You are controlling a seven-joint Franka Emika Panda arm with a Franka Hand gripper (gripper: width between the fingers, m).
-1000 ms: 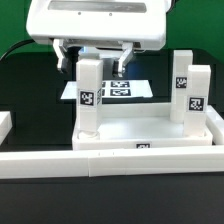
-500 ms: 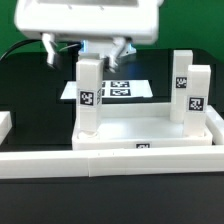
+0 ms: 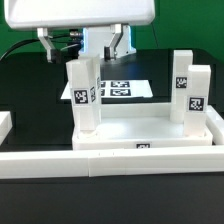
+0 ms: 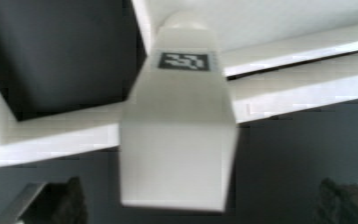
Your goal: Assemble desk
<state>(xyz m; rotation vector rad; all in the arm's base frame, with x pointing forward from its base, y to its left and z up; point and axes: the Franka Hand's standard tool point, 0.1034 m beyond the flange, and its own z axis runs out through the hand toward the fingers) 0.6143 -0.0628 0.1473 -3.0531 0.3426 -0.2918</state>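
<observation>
My gripper [image 3: 85, 50] hung wide open at upper centre, holding nothing; directly beneath stood the tall white square plastic leg [image 3: 84, 95], its long axis roughly upright.

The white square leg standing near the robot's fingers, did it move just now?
Yes. The white square leg shifted toward the exterior view's left and now tilts, while the two upright legs on the right stayed put.

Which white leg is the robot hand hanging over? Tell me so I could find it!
Find the big white desk top lying on the black table. Three legs stand in it: two close together on the exterior view's right, one alone on the left. Yours is the lone leg, right under the open gripper, and it looks slightly tilted.
</observation>
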